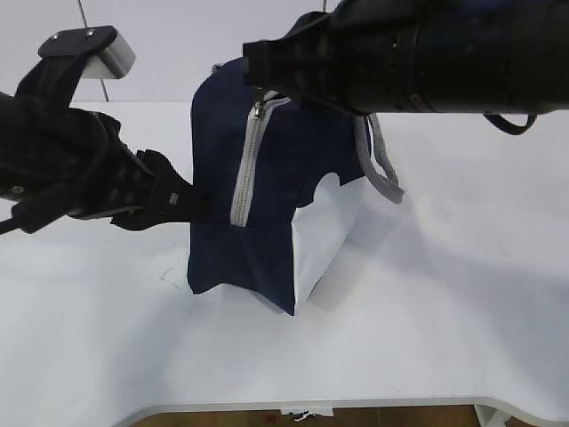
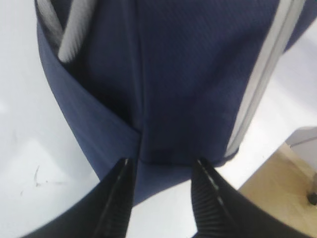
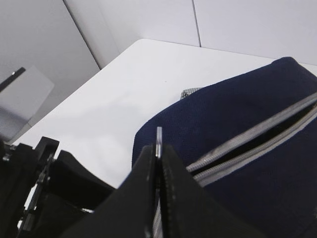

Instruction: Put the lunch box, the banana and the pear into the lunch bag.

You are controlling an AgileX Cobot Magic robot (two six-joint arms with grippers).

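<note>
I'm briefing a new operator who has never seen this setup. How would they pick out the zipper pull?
Find the navy lunch bag on the white table. Follow its grey zipper to the top end. The metal zipper pull is pinched there by the right gripper.

This looks like a robot test bench in a lab or plain workroom, not a home. A bare white table (image 1: 462, 294) fills most of the exterior view, its rounded edge running along the bottom of the frame with wood-coloured floor (image 2: 277, 183) showing below it. Behind the table, across the top of the frame, stands a plain pale wall (image 3: 237, 20) made of flat panels with thin seams. Two black robot arms reach in from the left and upper right.
</note>
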